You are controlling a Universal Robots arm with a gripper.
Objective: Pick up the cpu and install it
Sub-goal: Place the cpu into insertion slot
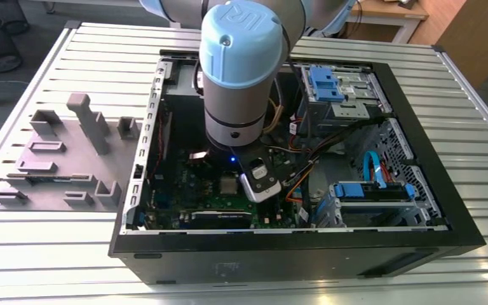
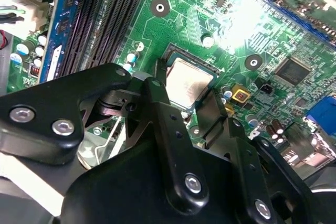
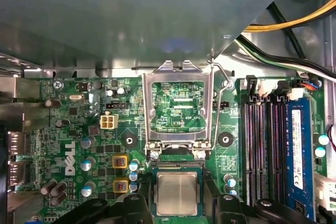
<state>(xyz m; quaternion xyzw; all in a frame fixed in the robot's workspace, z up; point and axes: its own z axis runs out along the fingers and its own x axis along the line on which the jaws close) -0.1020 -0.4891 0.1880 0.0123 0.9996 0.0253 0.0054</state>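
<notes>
Arm's gripper (image 2: 185, 95) hangs low over the green motherboard (image 3: 79, 129). Its fingers (image 2: 160, 103) are closed on the cpu, one on each side. The cpu is held flat just over the socket (image 3: 176, 166), silver top up. The hinged socket frame (image 3: 178, 72) stands open just beside it. The board carries white print, and the memory stick (image 3: 297, 145) is blue with a white label.

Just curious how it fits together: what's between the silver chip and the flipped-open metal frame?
In the first wrist view, two hinge screws lie between the cpu and the metal frame.
</notes>
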